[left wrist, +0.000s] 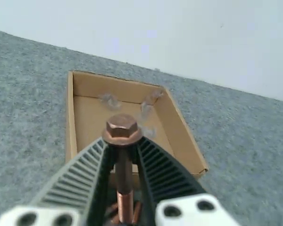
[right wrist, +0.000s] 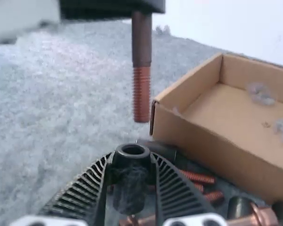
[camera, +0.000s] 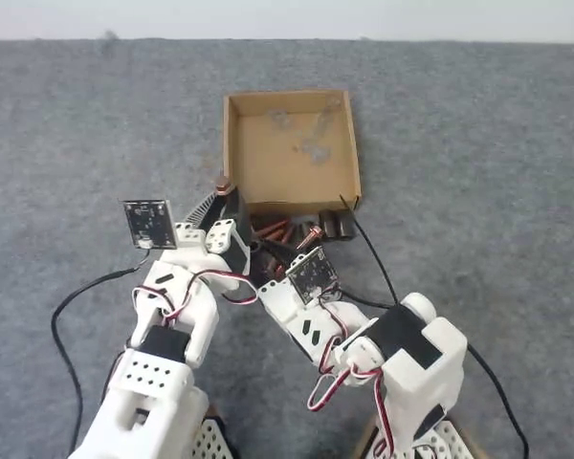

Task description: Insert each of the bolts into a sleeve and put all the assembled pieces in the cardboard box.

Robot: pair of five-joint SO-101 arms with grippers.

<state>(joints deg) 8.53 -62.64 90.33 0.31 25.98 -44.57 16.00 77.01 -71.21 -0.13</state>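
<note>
A copper hex-head bolt stands upright, head up, with my left gripper shut on its shank. From the right wrist view the same bolt hangs thread-down, just above and slightly beyond a black sleeve. My right gripper is shut on that sleeve, its bore facing up. Seen from above, the left gripper and right gripper meet just in front of the cardboard box, near its front left corner. The box holds only scraps of clear tape.
Loose copper bolts and black sleeves lie on the grey carpet against the box's front wall, between the grippers and the box. A black cable runs past them. Open carpet stretches left and right.
</note>
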